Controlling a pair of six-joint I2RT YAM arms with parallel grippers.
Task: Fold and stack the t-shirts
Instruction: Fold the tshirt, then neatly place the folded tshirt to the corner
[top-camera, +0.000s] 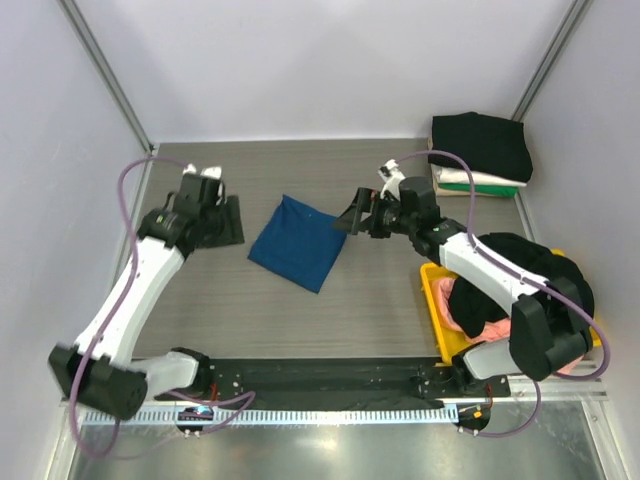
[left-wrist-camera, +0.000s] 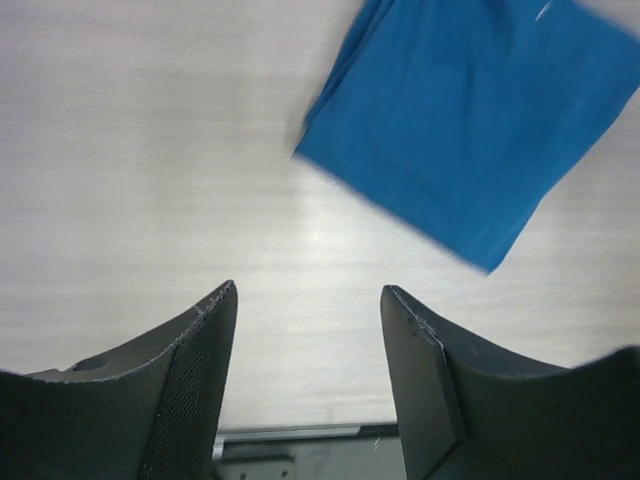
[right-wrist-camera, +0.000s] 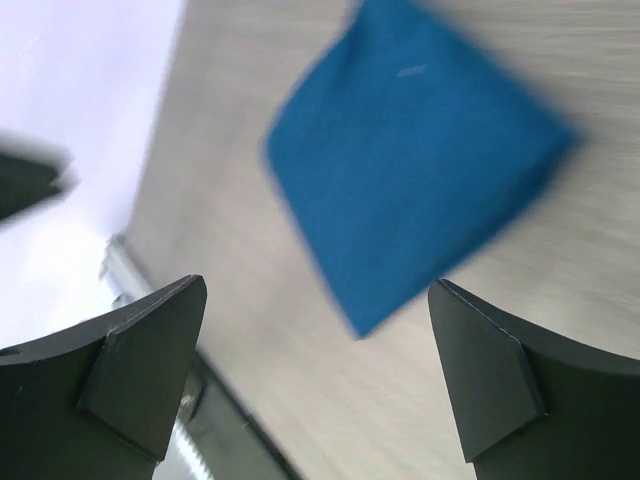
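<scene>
The dark blue t-shirt is folded into a square and laid flat in the middle of the table. It is seen between the two grippers. The left gripper is held open, with nothing in it. The right gripper is spread wide, just beside the shirt's right corner. A small white mark, maybe a print, is seen blurred on the shirt. A folded pile topped by a black shirt is kept at the back right.

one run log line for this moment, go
blue t-shirt: folded, on table | left gripper: open, empty | right gripper: open, empty | shirt stack: back right corner
</scene>
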